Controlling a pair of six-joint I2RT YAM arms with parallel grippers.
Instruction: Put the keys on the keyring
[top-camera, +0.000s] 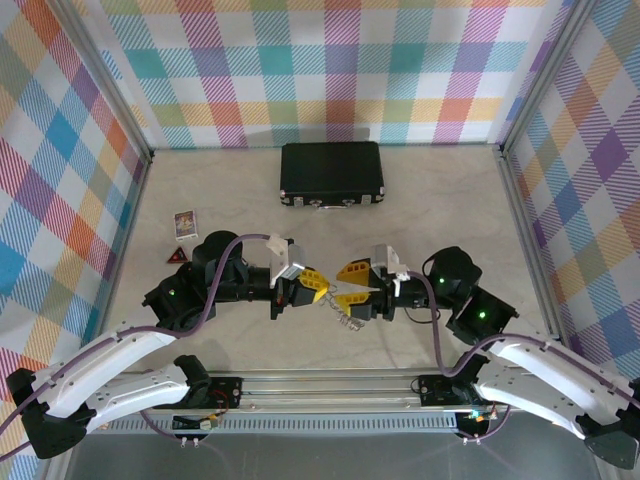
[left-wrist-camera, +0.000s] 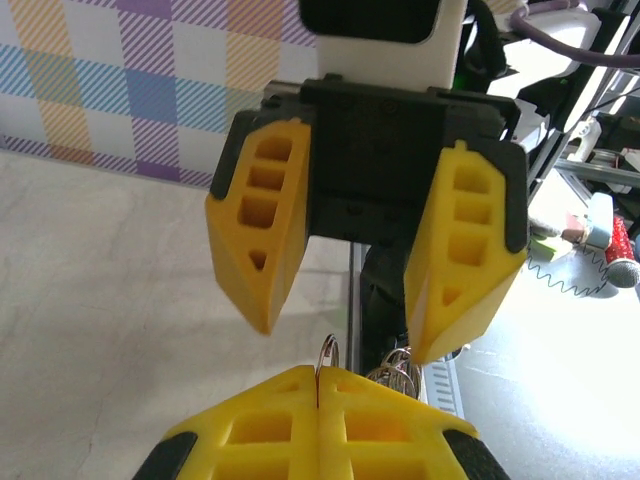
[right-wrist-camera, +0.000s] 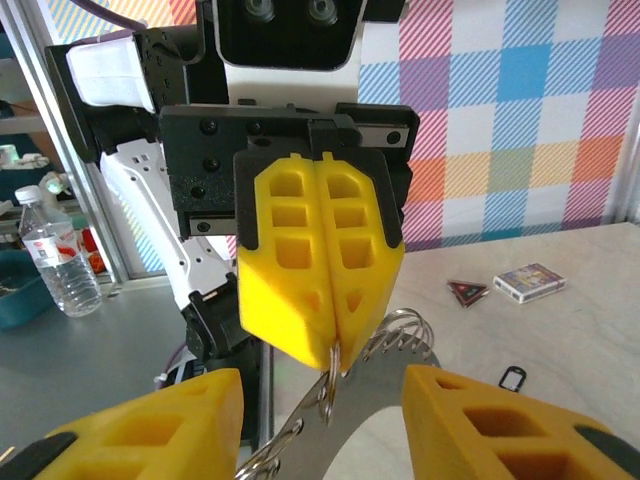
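Note:
The keyring is a flat silvery ring with a bunch of small rings, hanging between the two grippers above the table's near middle. My left gripper is shut on one ring of the bunch; the left wrist view has that ring pinched between its yellow fingers, with more rings behind. In the right wrist view the flat silvery wreath of the keyring curves down from the left gripper and passes between the spread fingers of my right gripper, which is open and not touching it. A small dark loop lies on the table beyond.
A black case lies at the back centre. A card deck and a red triangle lie at the left, behind the left arm. The metal rail runs along the near edge.

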